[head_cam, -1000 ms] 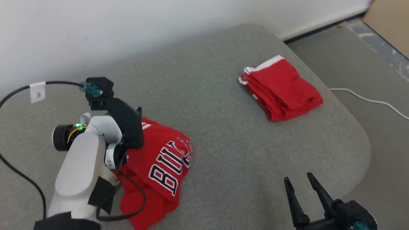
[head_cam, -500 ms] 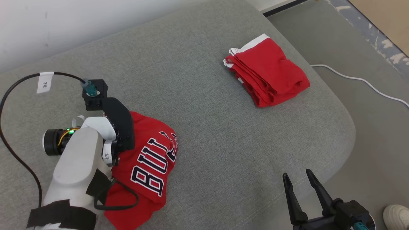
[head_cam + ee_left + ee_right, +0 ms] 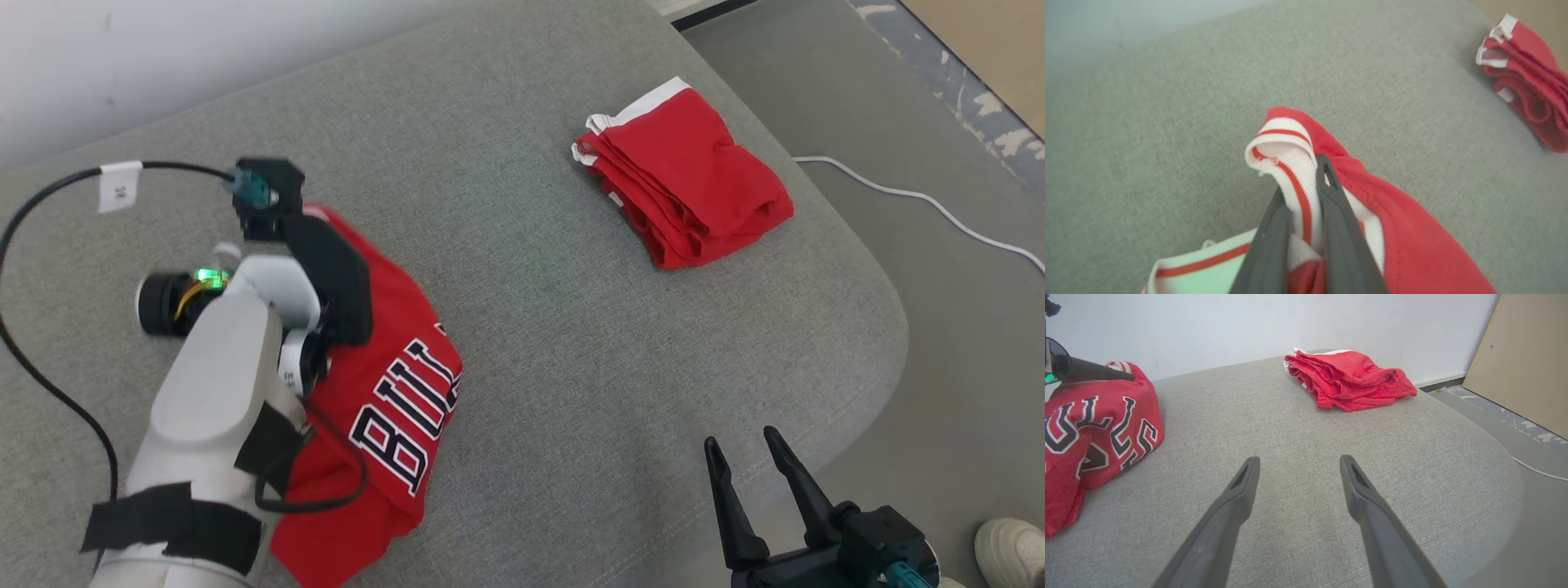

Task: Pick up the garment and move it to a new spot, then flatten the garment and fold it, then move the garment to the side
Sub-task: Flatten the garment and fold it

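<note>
The garment (image 3: 400, 384) is a red jersey with dark white-edged letters, crumpled on the grey cushion (image 3: 571, 327) at the near left. My left gripper (image 3: 1302, 179) is shut on its white, red-striped trim, and that edge is raised off the cushion. From above, the left wrist and its dark housing cover the jersey's far edge, hiding the fingertips. The right wrist view has the jersey (image 3: 1098, 424) at its left. My right gripper (image 3: 740, 441) stands open and empty over the cushion's near right edge, its fingers apart (image 3: 1299, 459).
A second red garment (image 3: 694, 184), folded with white trim, lies at the cushion's far right. A white cable (image 3: 914, 196) runs over the floor beyond the right edge. A shoe (image 3: 1008, 551) is at the lower right corner. A tan board (image 3: 1527, 363) leans on the wall.
My left gripper has shut on the jersey's trim. The head camera shifted earlier. The right gripper stays open.
</note>
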{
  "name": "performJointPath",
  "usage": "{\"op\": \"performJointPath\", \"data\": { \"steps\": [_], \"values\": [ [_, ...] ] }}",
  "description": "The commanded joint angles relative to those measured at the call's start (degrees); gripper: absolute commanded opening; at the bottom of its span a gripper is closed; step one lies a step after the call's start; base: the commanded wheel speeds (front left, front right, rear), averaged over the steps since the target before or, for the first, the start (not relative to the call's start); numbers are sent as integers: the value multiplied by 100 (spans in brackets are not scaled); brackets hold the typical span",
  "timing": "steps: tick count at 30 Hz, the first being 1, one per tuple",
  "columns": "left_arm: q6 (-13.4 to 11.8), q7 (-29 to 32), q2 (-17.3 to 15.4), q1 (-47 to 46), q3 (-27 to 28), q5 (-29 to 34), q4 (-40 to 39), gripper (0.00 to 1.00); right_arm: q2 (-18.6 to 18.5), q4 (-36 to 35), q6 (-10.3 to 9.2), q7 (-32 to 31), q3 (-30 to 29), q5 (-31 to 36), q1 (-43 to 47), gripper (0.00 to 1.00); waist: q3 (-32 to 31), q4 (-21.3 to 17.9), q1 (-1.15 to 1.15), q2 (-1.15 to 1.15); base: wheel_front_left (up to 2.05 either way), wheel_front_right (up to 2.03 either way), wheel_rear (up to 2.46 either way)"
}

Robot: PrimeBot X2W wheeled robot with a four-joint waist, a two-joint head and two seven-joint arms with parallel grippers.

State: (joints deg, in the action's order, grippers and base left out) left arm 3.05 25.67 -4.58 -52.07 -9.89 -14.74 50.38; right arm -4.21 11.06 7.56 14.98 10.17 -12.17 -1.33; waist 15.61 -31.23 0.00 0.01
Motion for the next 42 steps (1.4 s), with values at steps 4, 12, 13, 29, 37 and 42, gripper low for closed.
{"op": "performJointPath", "data": {
  "steps": [4, 12, 13, 29, 37, 42],
  "values": [
    [141, -972, 85, -324, -85, -121, -389, 0, -52, 62, -15, 26, 100, -48, -100, 100, -109, 27, 0, -1, 0, 0, 0],
    [410, -2453, 169, -852, -595, -655, -1419, 0, -155, 204, -15, 26, 226, -84, -178, 100, -356, 161, 0, -1, 0, 0, 0],
    [405, -2615, 177, -913, -753, -835, -1622, 0, -168, 213, -15, 26, 217, -89, -173, 100, -392, 192, 0, -1, 0, 0, 0],
    [82, -3010, -181, 650, -1656, -1554, -2985, 0, -283, 147, -15, 26, 67, -75, -41, 100, -462, 1223, 0, -1, 0, 0, 0],
    [-426, -3164, -829, 2508, -1050, -1959, -3329, 0, -395, 159, -15, 18, 116, -67, -53, 100, -534, 1696, 0, -1, 0, 0, 0],
    [-773, -3202, -1090, 3513, -650, -2272, -3625, 0, -435, 158, -15, -21, 114, -89, 12, 100, -632, 1840, 0, -1, 0, 0, 0]
  ]
}}
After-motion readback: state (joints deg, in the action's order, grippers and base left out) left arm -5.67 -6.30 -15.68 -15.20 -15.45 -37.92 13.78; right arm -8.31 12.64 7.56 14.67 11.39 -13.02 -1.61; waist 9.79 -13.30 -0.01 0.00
